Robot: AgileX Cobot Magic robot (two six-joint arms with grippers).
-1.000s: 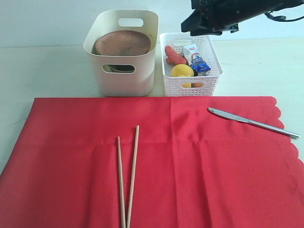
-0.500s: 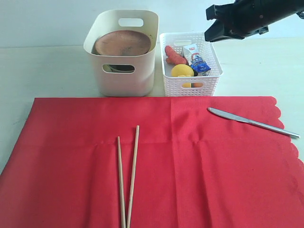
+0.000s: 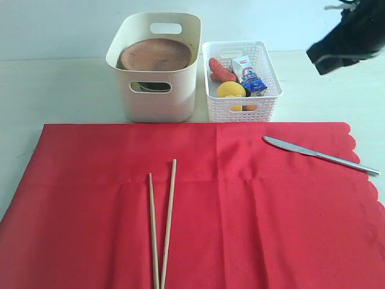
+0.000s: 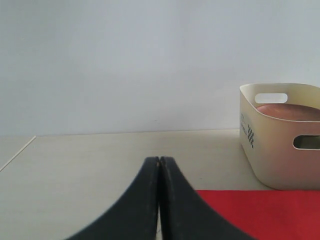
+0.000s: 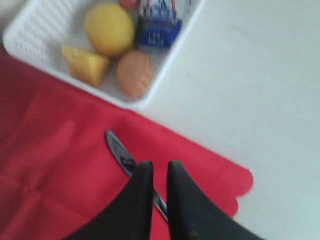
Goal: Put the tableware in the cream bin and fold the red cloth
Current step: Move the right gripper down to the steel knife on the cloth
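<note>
Pale off-white tabletop [image 3: 60, 90], plain light wall behind. Large bright-red cloth sheet [image 3: 252, 217] lies flat and unfolded across the front of the table, faint creases, scalloped edge on the right side of the exterior view. Tall smooth cream plastic bin [image 3: 157, 103] with rounded corners and oval handle cut-outs stands just behind the cloth's back edge; a round brown plate [image 3: 155, 54] sits inside near the top, with something dark under it seen through the front cut-out, can't tell what. Small white lattice basket [image 3: 240, 109] is just beside the bin, holding a yellow lemon [image 3: 230, 89], a blue-and-white milk carton [image 3: 248, 75] and an orange-red sausage [image 3: 221, 70]. Pair of long pale wooden chopsticks [image 3: 170, 205] lies on the cloth left of centre, tips nearly together at the front and spreading slightly toward the bins. Slim silver metal knife [image 3: 319, 155] lies on the cloth at right, blade tip toward the basket, handle toward the scalloped edge. Left gripper [image 4: 159, 160] is held well above the table, the bin and cloth corner off to its right, black fingers pressed flat together, gripping nothing. Right gripper [image 5: 159, 167] hangs in the air above the knife, blurred, fingers nearly closed with only a thin slit between, empty.
</note>
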